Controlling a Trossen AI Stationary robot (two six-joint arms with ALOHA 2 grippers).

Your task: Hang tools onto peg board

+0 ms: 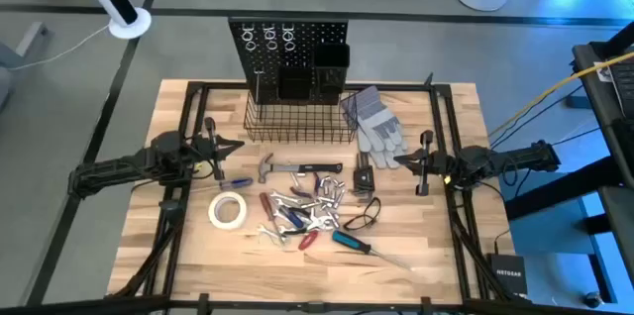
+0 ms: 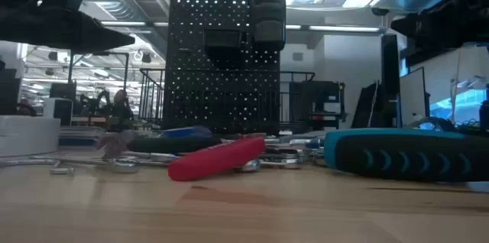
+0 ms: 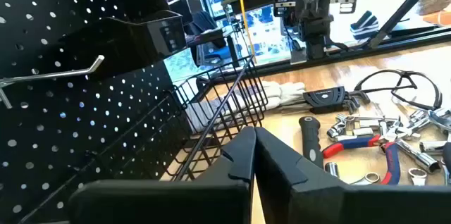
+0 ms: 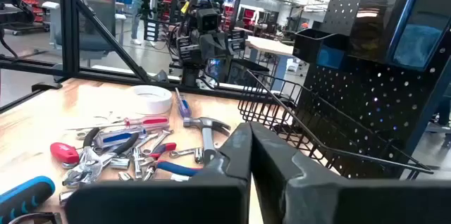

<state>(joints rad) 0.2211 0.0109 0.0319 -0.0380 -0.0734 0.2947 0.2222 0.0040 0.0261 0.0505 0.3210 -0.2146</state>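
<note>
The tools [image 1: 307, 208] lie in a heap on the wooden table: a hammer [image 1: 287, 169], silver wrenches [image 3: 423, 155], red- and blue-handled screwdrivers, pliers [image 4: 113, 141] and a white tape roll [image 1: 227, 210]. The black peg board [image 1: 289, 50] stands upright at the far edge, with silver hooks [image 3: 53, 75], black bins [image 1: 331, 65] and a wire basket [image 1: 300, 117] at its base. My left gripper [image 1: 238, 146] is shut and hovers left of the heap. My right gripper [image 1: 400, 161] is shut and hovers right of it. Neither holds anything.
Grey work gloves [image 1: 376, 123] lie right of the basket. Safety glasses [image 1: 365, 215] rest at the heap's right. A teal-handled screwdriver [image 1: 367, 248] lies nearest the front edge. Bare wood shows along the table's front and at its left and right sides.
</note>
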